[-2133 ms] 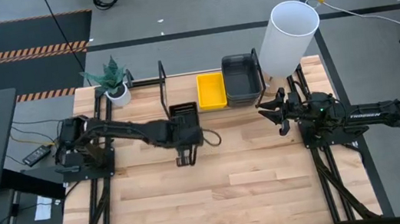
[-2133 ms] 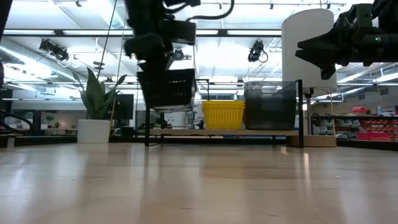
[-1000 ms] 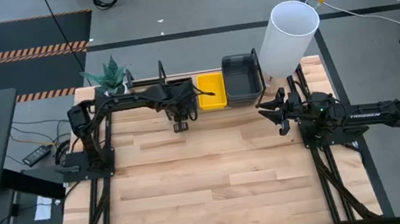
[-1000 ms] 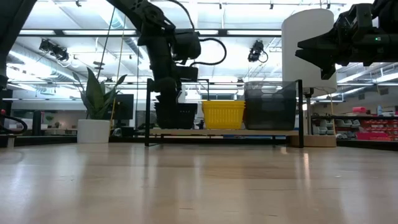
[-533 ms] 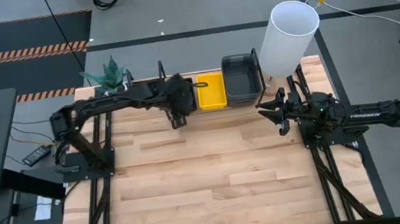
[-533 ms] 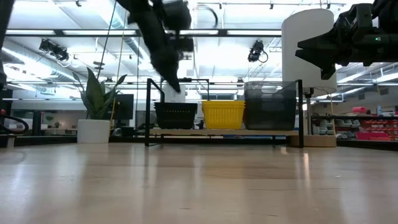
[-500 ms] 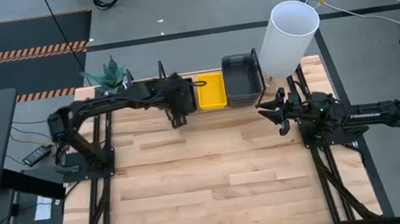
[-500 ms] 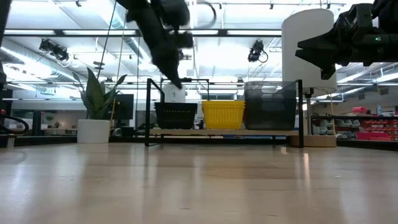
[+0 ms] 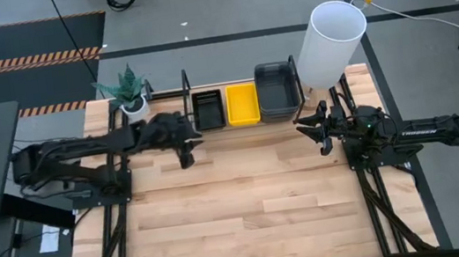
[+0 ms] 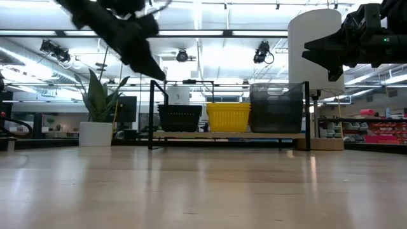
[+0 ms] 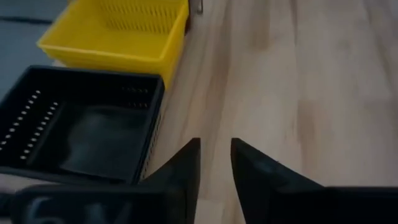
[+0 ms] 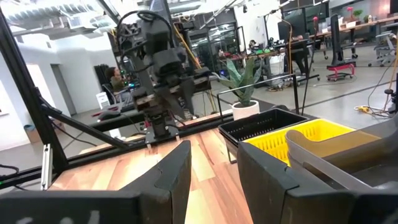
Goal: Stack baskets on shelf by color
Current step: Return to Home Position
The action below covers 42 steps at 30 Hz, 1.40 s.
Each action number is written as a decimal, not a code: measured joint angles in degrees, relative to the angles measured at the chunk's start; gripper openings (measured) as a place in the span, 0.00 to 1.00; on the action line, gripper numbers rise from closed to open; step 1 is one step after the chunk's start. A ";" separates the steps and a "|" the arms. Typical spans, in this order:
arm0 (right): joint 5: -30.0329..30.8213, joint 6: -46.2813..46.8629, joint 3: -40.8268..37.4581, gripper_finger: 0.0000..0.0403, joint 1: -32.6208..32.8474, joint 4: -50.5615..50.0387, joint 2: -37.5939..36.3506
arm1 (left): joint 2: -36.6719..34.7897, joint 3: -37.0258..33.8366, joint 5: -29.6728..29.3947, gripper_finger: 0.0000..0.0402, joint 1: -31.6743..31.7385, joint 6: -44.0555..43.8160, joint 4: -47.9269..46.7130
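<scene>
Three baskets stand side by side on the shelf board [image 10: 229, 135] at the table's far edge: a black perforated one [image 9: 208, 111], a yellow one [image 9: 242, 104] and a taller stack of smoky grey ones [image 9: 278, 89]. My left gripper [image 9: 186, 158] hangs above the table, left of and nearer than the black basket [image 11: 81, 130], open by a narrow gap and empty. My right gripper [image 9: 319, 130] waits open and raised at the table's right side, short of the grey baskets [image 12: 348, 149].
A tall white cylinder [image 9: 330, 42] stands at the far right corner beside the shelf. A potted plant [image 9: 129, 93] sits at the far left corner. Black upright bars [image 10: 151, 114] frame the shelf. Bare plank tabletop [image 9: 257, 205] spreads across the middle and near side.
My left gripper has come away from the black basket, risen off the shelf and drawn back toward the table's left and near side. The black basket stays where it was set, on the shelf to the left of the yellow one.
</scene>
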 joint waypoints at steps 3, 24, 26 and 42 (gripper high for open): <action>0.00 -0.02 0.00 0.34 0.00 0.00 0.00 | -5.72 -4.75 -0.20 0.20 -1.24 -1.54 3.98; 0.00 -0.02 0.00 0.34 0.00 0.00 0.00 | -43.26 -32.92 -0.65 0.04 -8.75 -7.40 21.66; 0.00 -0.02 0.00 0.34 0.00 0.00 0.00 | -45.58 -34.68 -1.48 0.04 -8.75 -7.41 21.71; 0.00 -0.02 0.00 0.34 0.02 0.00 0.00 | -56.80 -39.87 -3.47 0.03 -8.75 -5.61 21.18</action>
